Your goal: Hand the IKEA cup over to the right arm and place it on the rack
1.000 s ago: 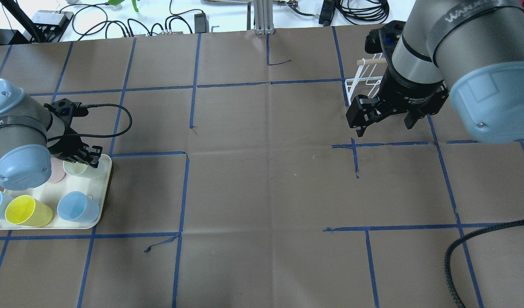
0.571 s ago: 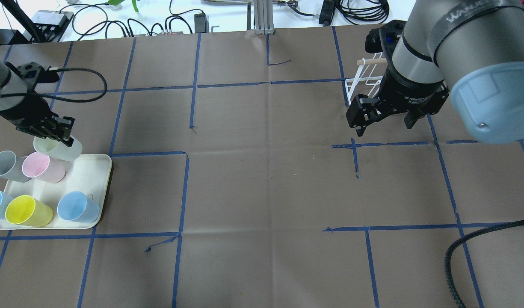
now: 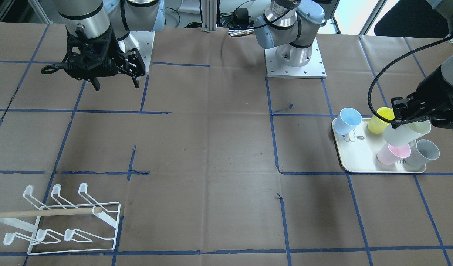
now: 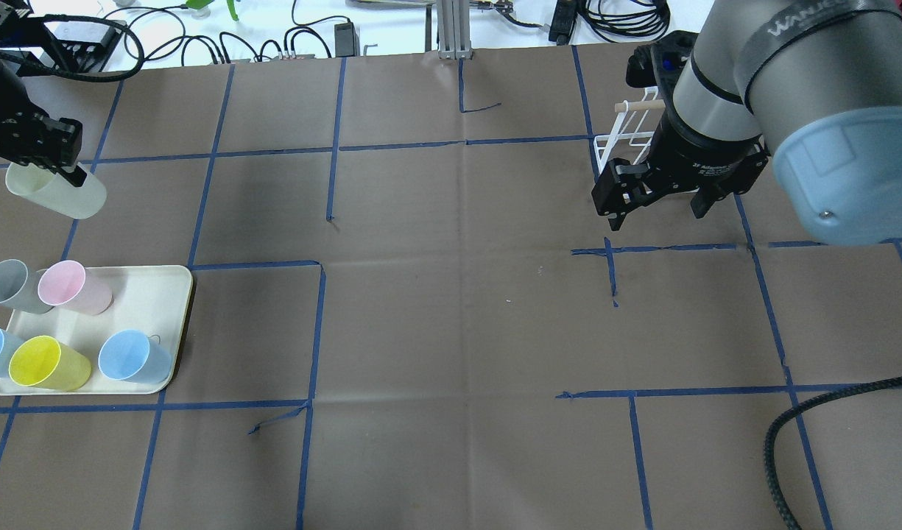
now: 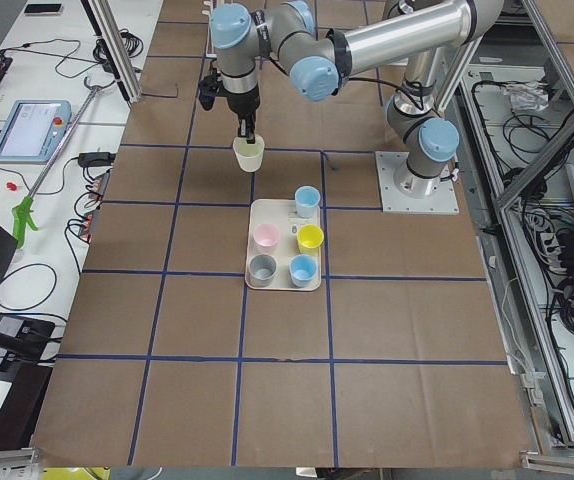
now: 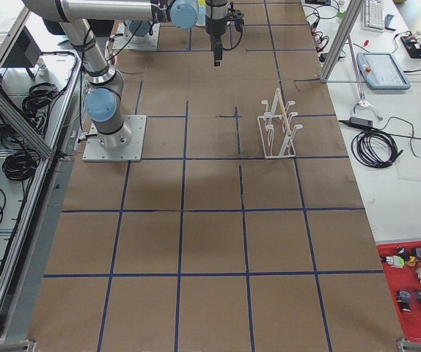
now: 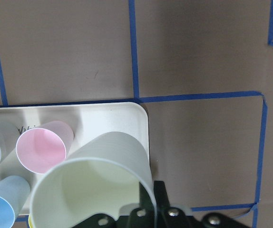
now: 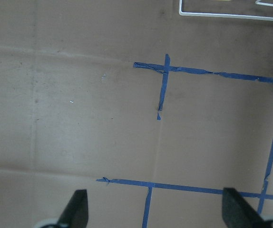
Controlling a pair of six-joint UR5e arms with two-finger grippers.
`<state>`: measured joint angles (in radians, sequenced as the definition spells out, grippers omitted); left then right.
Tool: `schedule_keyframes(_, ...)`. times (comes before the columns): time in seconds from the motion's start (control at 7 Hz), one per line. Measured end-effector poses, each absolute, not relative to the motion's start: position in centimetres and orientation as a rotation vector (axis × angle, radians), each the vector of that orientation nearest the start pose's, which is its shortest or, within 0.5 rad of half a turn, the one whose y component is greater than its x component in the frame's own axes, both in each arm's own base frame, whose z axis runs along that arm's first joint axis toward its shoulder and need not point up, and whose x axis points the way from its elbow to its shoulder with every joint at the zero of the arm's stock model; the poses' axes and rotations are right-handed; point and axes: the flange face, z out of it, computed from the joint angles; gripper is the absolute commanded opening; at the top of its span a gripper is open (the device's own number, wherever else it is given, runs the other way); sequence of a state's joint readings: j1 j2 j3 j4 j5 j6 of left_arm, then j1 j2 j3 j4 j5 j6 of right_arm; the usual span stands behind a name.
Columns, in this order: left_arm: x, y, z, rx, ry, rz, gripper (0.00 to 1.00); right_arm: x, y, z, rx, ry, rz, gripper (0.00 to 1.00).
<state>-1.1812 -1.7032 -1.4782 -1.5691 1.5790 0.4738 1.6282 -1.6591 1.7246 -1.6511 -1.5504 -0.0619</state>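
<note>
Brown-paper table with a blue tape grid. Silver-grey right arm points wrist-down near low white wire rack; black right gripper spread wide, empty. Black left gripper pinches rim of tilted pale green plastic cup, airborne near cream tray.

Looking straight down from the right gripper, its two black fingers poke in at the bottom corners, spread wide with nothing between them. Below lies the bench, covered in creased brown paper. Blue tape forms a small cross near the middle, with more strips lower down and along the right edge. A sliver of the white wire rack shows at the top.
</note>
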Motion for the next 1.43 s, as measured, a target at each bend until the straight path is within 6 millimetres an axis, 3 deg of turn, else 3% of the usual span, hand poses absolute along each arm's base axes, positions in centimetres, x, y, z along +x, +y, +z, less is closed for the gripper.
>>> schedule_keyframes(0.29, 5.6, -56.7, 46.1, 0.205, 3.158, -0.117, 0.00, 16.7, -44.8, 47.0, -0.177, 3.044, -0.100, 0.99)
schedule_keyframes(0.57, 2.2, -57.1, 43.6, 0.299, 3.183, -0.426, 0.00, 16.8, -45.3, 48.2, -0.120, 2.997, -0.226, 0.99)
schedule_keyframes(1.0, -5.8, -54.8, 41.6, 0.573, 3.105, -1.003, 0.00, 17.8, -45.4, 49.7, 0.017, 2.839, -0.362, 0.99)
schedule_keyframes(1.43, -13.3, -51.2, 38.2, 0.791, 3.037, -1.529, 0.00, 18.4, -46.2, 49.0, 0.229, 2.526, -0.449, 0.99)
